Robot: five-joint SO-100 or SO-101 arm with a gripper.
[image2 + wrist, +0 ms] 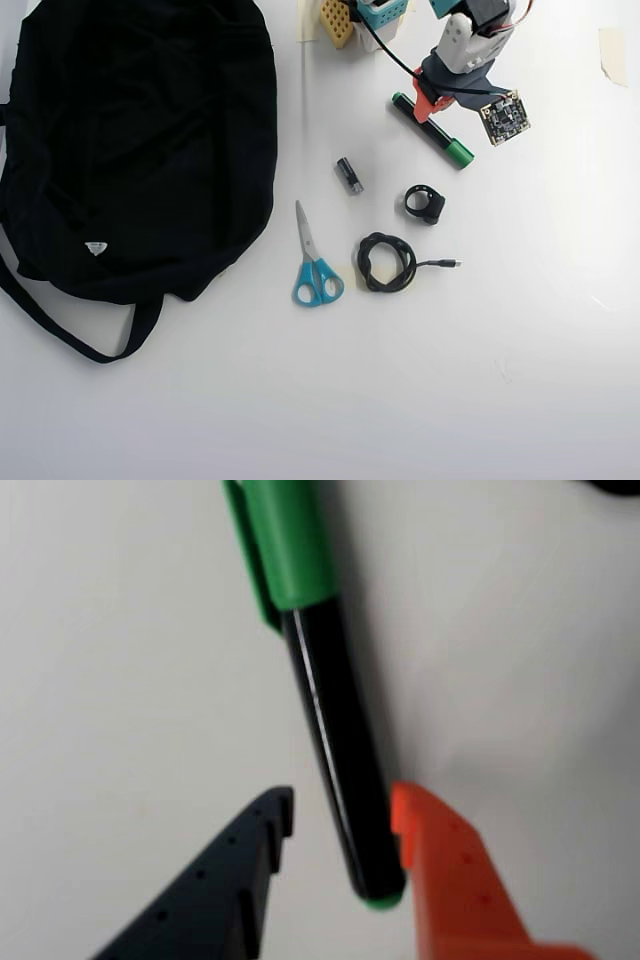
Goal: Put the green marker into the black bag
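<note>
Tool (340,825) straddles green marker (335,740), bag (140,140) apart.

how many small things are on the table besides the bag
5: marker under the gripper at top, battery, ring, cable, scissors by the bag.

1. The green marker (335,720) looks like plastic: a glossy black barrel with a bright highlight line and a smoother, duller green cap.
2. The gripper (340,815) has matt plastic fingers, one dark, one orange, dotted with small holes.
3. The black bag (140,140) is soft, matt cloth, creased.
4. The table (500,380) is smooth, matt white.
5. The scissors (312,255) have shiny metal blades and blue plastic handles.
</note>
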